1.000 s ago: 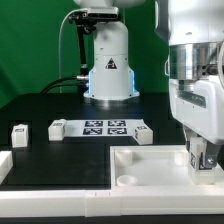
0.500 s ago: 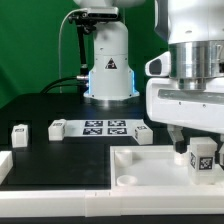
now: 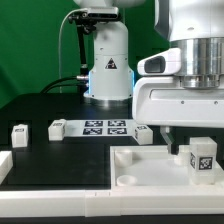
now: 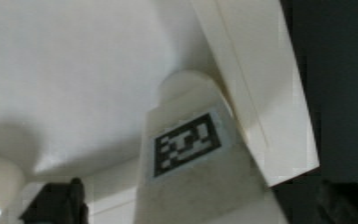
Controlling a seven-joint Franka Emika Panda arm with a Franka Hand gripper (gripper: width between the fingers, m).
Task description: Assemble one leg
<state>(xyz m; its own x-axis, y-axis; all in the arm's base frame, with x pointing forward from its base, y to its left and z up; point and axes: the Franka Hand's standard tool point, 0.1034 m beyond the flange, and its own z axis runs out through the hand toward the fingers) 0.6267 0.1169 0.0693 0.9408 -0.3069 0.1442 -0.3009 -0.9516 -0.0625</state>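
Note:
A leg (image 3: 203, 160), a small white block with a tag facing the camera, stands upright in the white tray (image 3: 150, 178) near its corner on the exterior view's right. My gripper (image 3: 200, 150) hangs over it with the jaws astride it. One dark finger (image 3: 174, 146) shows apart from the leg's side. In the wrist view the leg (image 4: 194, 140) runs between the jaws of my gripper (image 4: 194, 208), with a gap to the dark finger (image 4: 59, 203). The gripper looks open.
Three more legs lie on the black table: one (image 3: 18, 133) at the exterior view's left, one (image 3: 57, 128) beside the marker board (image 3: 105, 126), one (image 3: 143, 133) by the board's other end. The robot base (image 3: 108, 70) stands behind.
The hand has turned about its vertical axis, from narrow side to broad side facing the camera. The leg stays in place with its tag now in plain sight.

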